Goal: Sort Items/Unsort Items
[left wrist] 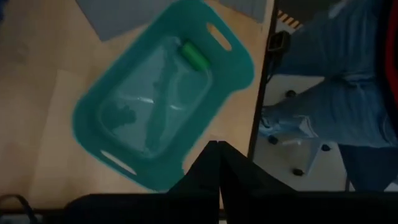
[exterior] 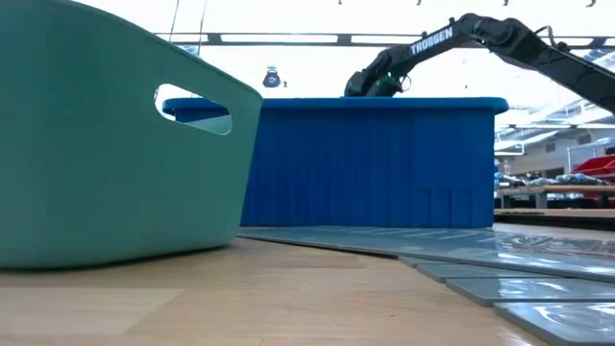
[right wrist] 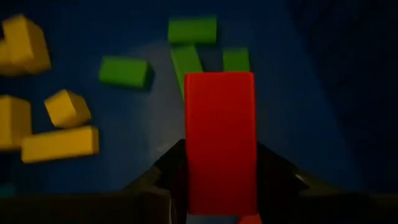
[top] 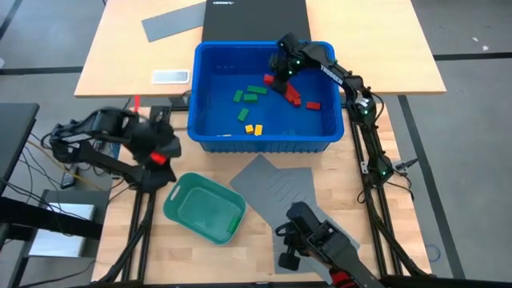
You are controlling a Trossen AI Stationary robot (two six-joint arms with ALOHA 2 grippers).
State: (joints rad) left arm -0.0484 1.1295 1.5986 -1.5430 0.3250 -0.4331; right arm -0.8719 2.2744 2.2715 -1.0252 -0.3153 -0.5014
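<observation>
Loose red, green and yellow blocks lie on the floor of a blue bin. My right gripper reaches down into the bin's far right part and is shut on a red block. Green blocks and yellow blocks lie on the bin floor beyond it. The teal tray stands near the front; one green block lies on its floor by a handle end. My left gripper is shut, holds nothing, and hovers at the table's left edge beside the tray. My right gripper pinches the red block between its two fingers, one on each long side, at the block's near end. The fingers slant downward into the bin from the right. The block's other end juts out past the fingertips, above the blocks on the bin floor.
A grey slotted sheet lies right of the tray, in front of the bin, another grey sheet at the far left. A dark device stands at the front edge. A person's legs and a chair base show beyond the table's edge.
</observation>
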